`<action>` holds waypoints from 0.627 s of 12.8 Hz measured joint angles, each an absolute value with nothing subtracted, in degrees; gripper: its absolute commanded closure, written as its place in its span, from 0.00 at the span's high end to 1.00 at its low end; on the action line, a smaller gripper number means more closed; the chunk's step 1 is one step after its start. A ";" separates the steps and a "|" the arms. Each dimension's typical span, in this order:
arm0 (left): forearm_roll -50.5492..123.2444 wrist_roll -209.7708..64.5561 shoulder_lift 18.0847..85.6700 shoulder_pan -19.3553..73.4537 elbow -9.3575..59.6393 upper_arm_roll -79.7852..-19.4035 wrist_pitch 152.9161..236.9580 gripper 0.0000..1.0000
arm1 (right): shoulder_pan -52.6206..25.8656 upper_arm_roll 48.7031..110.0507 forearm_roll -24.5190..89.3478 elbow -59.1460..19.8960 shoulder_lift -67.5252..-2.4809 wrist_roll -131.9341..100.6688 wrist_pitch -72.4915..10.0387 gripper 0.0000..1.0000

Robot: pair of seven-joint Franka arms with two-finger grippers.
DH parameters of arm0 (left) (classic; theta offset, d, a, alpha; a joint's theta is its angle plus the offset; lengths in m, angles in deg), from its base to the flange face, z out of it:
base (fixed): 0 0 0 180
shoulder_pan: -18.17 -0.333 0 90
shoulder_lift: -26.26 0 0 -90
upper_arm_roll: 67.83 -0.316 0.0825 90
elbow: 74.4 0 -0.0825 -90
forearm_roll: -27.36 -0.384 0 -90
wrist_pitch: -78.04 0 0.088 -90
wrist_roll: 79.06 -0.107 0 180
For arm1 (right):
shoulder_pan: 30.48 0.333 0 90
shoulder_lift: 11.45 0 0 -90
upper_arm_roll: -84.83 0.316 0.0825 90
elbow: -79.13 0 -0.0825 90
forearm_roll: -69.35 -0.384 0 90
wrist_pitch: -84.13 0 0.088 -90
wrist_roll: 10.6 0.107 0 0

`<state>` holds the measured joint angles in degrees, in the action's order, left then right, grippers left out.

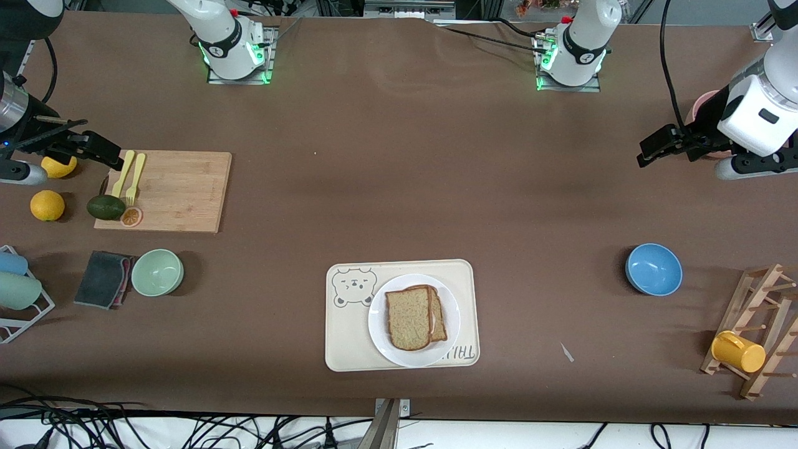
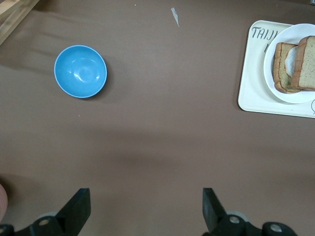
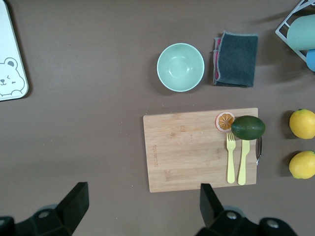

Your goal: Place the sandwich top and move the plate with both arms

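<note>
The sandwich top [image 1: 408, 318], a speckled tan slice with a brown crust, lies on a lower slice on the white plate [image 1: 379, 321]. It is shifted a little toward the right arm's end. In the left wrist view the sandwich top [image 2: 307, 64] leaves a strip of fried egg [image 2: 293, 59] uncovered on the plate [image 2: 295, 96]. The plate rests on the cream bear-printed tray [image 1: 349, 337]. My left gripper [image 1: 648, 149] [image 2: 145, 196] hangs open and empty above bare table at the left arm's end. My right gripper [image 1: 106, 153] [image 3: 142, 191] is open and empty beside the cutting board.
A blue bowl [image 1: 653, 269] and a wooden rack with a yellow cup [image 1: 739, 351] stand at the left arm's end. At the right arm's end are a cutting board [image 1: 177, 190] with cutlery and an avocado [image 1: 106, 207], two lemons [image 1: 47, 205], a green bowl [image 1: 157, 272] and a grey cloth [image 1: 103, 279].
</note>
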<state>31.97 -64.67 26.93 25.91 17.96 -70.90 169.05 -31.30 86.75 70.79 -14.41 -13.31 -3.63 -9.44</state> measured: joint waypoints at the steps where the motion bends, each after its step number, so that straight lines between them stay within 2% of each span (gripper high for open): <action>1: 31.97 -64.67 26.94 25.92 17.95 -70.89 169.05 1.00 | -31.30 86.74 70.79 -14.41 -13.33 -3.63 -9.44 1.00; 3: 31.97 -64.67 26.94 25.81 17.84 -70.63 169.05 1.00 | -31.23 86.74 70.58 -14.41 -13.33 -3.63 -9.44 1.00; 6: 31.95 -64.51 26.94 20.73 17.72 -65.30 169.06 1.00 | -31.10 86.68 70.01 -14.42 -13.33 -3.56 -9.38 1.00; 8: 31.95 -64.51 26.94 19.50 17.68 -63.98 169.06 1.00 | -31.10 86.44 69.88 -14.42 -13.33 -3.56 -9.38 1.00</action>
<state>31.95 -64.51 26.94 19.50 17.68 -63.98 169.06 -31.10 86.44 69.88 -14.42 -13.33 -3.56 -9.38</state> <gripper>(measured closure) 0.000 0.000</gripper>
